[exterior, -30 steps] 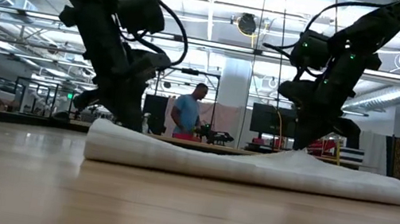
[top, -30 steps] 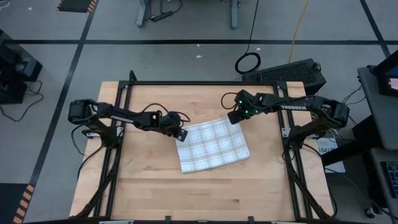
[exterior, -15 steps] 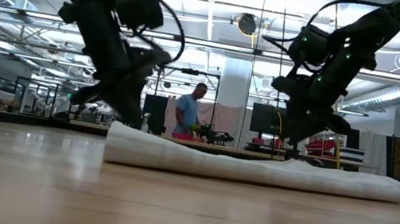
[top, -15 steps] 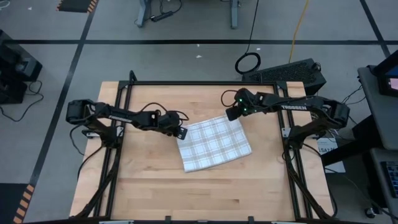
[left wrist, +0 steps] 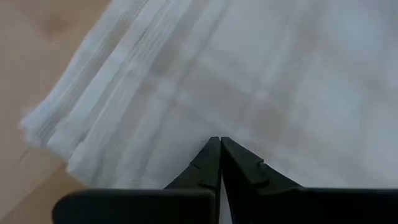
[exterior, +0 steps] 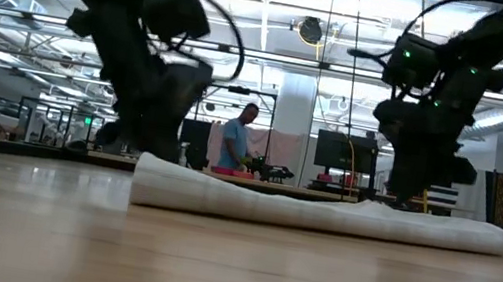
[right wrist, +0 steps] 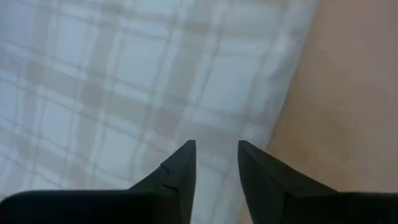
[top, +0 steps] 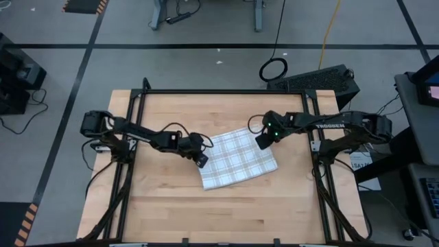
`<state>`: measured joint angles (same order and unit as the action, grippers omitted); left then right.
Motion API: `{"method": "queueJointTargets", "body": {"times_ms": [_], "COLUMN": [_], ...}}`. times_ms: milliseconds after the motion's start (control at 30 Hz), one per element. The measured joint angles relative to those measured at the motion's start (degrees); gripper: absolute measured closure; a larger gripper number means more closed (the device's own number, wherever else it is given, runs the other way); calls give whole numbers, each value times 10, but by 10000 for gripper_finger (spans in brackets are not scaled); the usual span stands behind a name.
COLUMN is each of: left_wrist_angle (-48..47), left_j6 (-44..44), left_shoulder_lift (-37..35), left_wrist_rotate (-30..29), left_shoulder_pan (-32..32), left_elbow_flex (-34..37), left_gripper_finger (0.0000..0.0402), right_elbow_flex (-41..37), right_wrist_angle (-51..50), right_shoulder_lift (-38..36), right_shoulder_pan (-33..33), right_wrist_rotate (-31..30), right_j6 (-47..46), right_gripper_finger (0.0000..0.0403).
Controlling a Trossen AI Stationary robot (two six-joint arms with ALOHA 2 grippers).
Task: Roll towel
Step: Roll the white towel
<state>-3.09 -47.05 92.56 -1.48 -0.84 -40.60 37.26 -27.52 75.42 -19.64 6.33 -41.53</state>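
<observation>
High view: the towel (top: 236,159) lies folded flat between the left gripper (top: 201,160) and the right gripper (top: 262,142); a poor edge grab could, I judge, bunch it unevenly.

Left wrist view: fingers pressed together, empty, over cloth.

Right wrist view: fingers slightly parted, holding nothing, near the towel's edge.

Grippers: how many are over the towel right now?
2. The left gripper, fingers shut, is over the towel at its left edge; the right gripper, fingers apart, is over its far right corner.
</observation>
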Motion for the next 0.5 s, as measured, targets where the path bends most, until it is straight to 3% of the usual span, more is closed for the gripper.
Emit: {"method": "queueJointTargets", "body": {"times_ms": [233, 500], "left_wrist_angle": [-13, -59], "left_j6": [1, 15], "left_shoulder_lift": [19, -98], "left_wrist_rotate": [16, 24], "left_shoulder_pan": [-19, -23], "left_elbow_flex": [-2, 1], "left_gripper_finger": [384, 384], "right_elbow_flex": [-12, -11], "right_wrist_angle": [39, 51], "right_shoulder_lift": [-17, -30], "right_shoulder_pan": [65, 161], "right_wrist_rotate": [13, -50], "right_j6": [-99, -222], "right_gripper_finger": [353, 396]}}
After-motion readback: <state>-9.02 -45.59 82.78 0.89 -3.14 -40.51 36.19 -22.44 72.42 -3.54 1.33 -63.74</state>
